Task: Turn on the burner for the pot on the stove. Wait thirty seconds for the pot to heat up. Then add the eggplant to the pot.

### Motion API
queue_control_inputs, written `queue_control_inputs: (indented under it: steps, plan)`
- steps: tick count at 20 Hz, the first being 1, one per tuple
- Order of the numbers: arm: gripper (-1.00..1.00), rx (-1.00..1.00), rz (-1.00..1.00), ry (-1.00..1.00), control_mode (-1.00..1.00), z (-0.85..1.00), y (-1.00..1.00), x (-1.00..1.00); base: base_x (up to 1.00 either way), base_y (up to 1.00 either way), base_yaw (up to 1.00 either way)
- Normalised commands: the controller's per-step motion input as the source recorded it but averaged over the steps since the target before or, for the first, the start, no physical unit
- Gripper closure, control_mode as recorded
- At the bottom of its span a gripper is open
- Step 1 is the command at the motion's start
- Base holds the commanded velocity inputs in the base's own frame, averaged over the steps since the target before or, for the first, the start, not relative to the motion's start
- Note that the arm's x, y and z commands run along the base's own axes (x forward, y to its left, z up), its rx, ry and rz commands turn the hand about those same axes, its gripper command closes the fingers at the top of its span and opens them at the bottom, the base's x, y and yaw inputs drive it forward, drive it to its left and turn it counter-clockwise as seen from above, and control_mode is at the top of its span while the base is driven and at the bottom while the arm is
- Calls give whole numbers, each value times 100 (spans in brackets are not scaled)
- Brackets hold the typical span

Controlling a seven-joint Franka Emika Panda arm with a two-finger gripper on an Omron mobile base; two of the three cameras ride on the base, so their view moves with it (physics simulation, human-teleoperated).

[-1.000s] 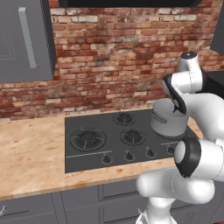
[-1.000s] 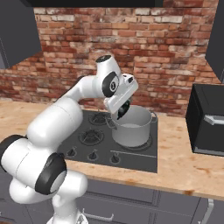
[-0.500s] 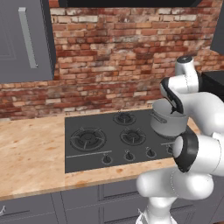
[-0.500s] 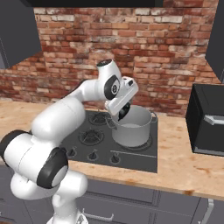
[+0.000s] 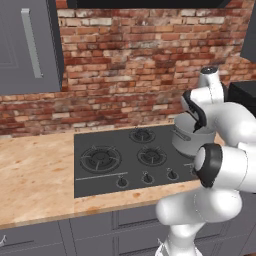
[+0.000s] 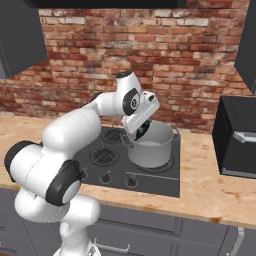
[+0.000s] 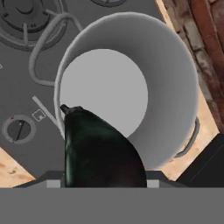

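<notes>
pot (image 6: pixel 150 148) on stove (image 6: pixel 165 181), eggplant (image 7: pixel 98 151) above pot

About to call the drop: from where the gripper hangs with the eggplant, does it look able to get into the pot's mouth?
Probably yes. The gripper holds the eggplant just above the pot, whose mouth stands open with no lid and a bare floor; nothing lies between them.

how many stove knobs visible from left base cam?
4 at least. They sit in a row along the stove's front edge: first knob, second knob, third knob, and a fourth knob partly behind the arm. More may be hidden further right.
</notes>
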Motion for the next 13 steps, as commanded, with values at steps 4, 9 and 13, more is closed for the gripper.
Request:
queue_control_inputs:
  steps: [4, 9, 13]
  plan:
    - [100, 9, 0, 0, -100, -21, -11, 10, 0, 0, 0]
    - [100, 6, 0, 0, -100, -40, -2, 7, 0, 0, 0]
    - [100, 2, 0, 0, -100, -48, 0, 2, 0, 0, 0]
